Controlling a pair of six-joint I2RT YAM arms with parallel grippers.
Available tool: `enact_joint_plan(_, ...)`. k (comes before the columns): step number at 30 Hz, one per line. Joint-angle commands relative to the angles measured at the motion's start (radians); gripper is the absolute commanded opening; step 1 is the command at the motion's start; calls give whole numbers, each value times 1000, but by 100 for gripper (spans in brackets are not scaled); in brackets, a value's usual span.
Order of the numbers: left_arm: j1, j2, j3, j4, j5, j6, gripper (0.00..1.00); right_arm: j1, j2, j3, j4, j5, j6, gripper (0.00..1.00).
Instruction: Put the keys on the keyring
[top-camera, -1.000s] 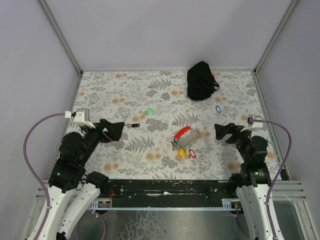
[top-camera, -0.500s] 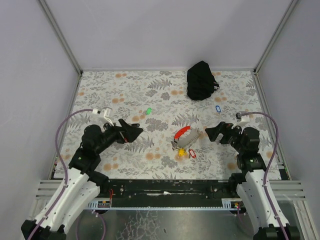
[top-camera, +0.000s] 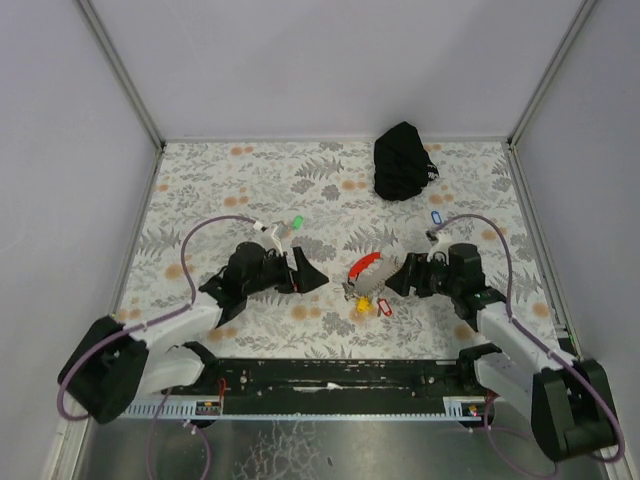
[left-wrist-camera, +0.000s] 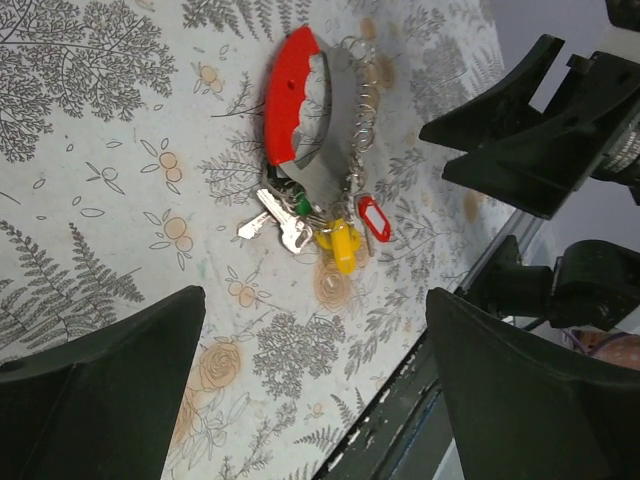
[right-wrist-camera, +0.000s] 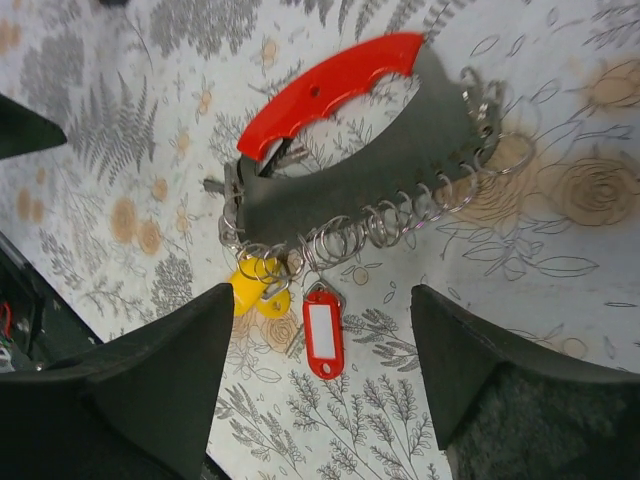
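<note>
The green key (top-camera: 296, 222) lies on the bench (top-camera: 200, 200) just beyond the left hand (top-camera: 312, 277), whose fingers are spread and released. The keyring (top-camera: 368, 280) lies between both hands, touching neither. The right hand (top-camera: 398, 281) is likewise released, with the blue key (top-camera: 435, 217) beyond it.

Keyring (top-camera: 366, 280) lies flat, centre-near: red curved strap, silvery chain of rings, yellow and red tags, small metal keys. Green-tagged key (top-camera: 297, 222) far-left of it, blue-tagged key (top-camera: 435, 217) far-right, both loose.

Black pouch (top-camera: 404, 160) lies on fern-print tablecloth (top-camera: 220, 190).
</note>
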Motion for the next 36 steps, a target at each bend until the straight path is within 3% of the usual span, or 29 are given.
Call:
enact_joint_plan(1,-18,124,48,205,14,4,88,80,84,62,35,86,-46,75)
enact_joint_plan(10,-26,432,167,337,90,-32,70,114,184,69,86,78,-49,66)
enact_joint_plan(23,-27,744,365,330,144,-57,68,135,322,75,187,113,-25,66)
enact_joint_plan(36,-26,901,466,288,206,-48,67,150,487,115,298,50,7,63)
